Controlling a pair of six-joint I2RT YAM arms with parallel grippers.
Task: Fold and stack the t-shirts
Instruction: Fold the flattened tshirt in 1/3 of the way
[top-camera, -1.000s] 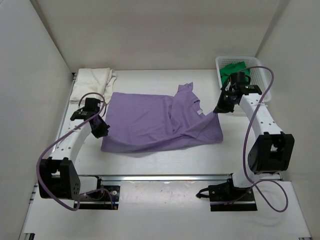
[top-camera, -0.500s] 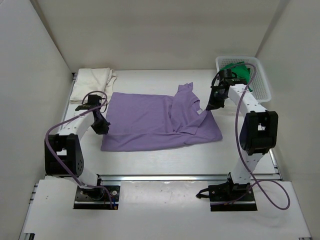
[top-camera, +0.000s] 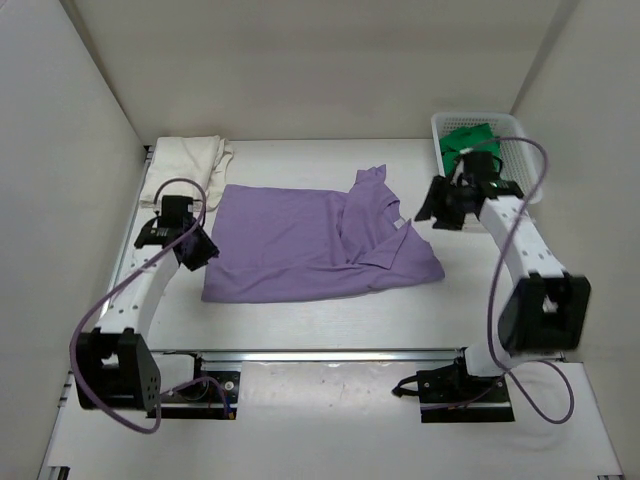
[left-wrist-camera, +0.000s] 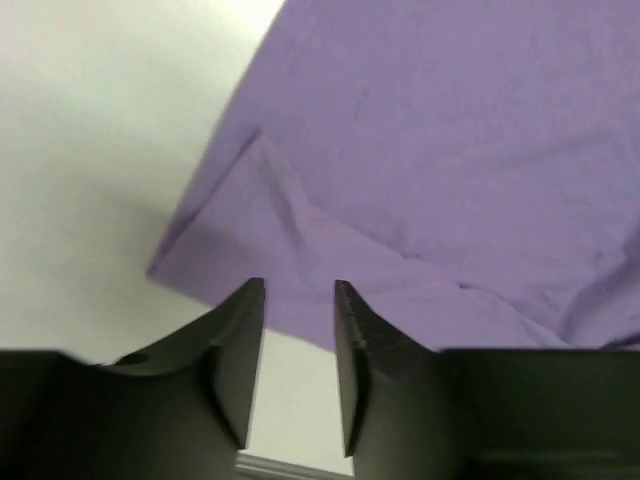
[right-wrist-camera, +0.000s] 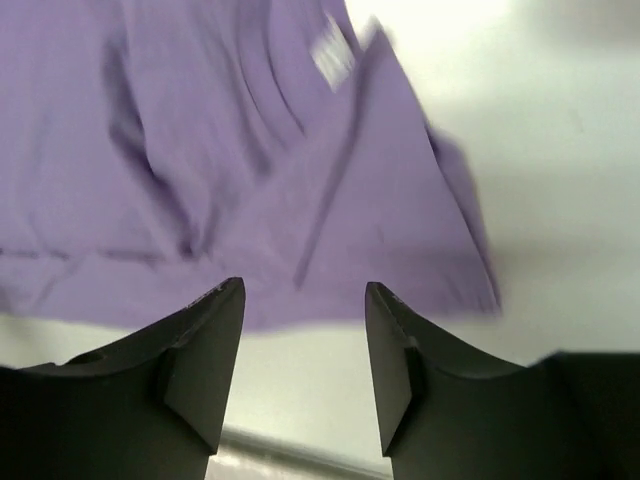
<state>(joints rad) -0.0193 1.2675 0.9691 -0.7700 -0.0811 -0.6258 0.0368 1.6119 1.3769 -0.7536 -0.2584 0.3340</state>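
The lavender t-shirt (top-camera: 320, 245) lies spread across the middle of the table, its right side folded over itself. A cream t-shirt (top-camera: 186, 160) rests folded at the back left. A green t-shirt (top-camera: 466, 139) sits in the basket. My left gripper (top-camera: 203, 251) is open just off the lavender shirt's left edge; in the left wrist view the gripper (left-wrist-camera: 299, 290) is empty over the cloth's hem (left-wrist-camera: 430, 150). My right gripper (top-camera: 428, 204) hovers open by the shirt's right corner; in the right wrist view the gripper (right-wrist-camera: 305, 290) is empty, the shirt (right-wrist-camera: 200, 150) beyond it.
A white lattice basket (top-camera: 480, 117) stands at the back right corner. White walls enclose the table on three sides. Bare tabletop (top-camera: 320, 320) runs between the shirt and the arm bases along the near rail.
Both grippers have opened. The right one let go of the lavender shirt's right corner, which dropped flat. The left one released the left edge.
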